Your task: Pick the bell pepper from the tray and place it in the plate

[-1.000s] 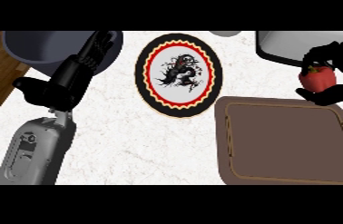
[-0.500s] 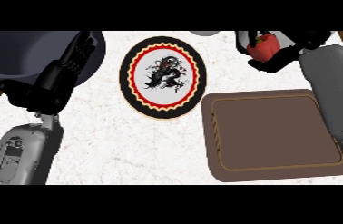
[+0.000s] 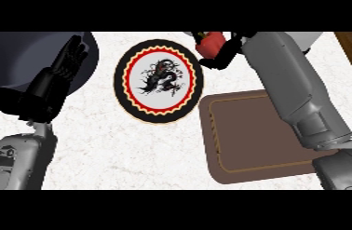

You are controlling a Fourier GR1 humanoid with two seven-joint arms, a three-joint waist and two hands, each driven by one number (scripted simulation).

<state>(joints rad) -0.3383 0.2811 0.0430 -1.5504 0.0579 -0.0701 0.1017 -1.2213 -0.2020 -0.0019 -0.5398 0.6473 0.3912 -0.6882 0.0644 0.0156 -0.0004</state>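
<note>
Right hand [image 3: 221, 51]: curled around the red bell pepper [image 3: 210, 42], just right of the plate [image 3: 159, 80].
Left hand [image 3: 65, 66]: resting open, left of plate.
Do well: move over the plate's middle, lower, then let go.

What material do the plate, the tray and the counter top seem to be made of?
The plate looks like glazed ceramic: a smooth white centre with a printed black figure and red and black rim bands. The tray seems matte brown wood or plastic; its surface is flat, with a thin lighter groove near the edge. The counter top resembles white speckled stone.
</note>
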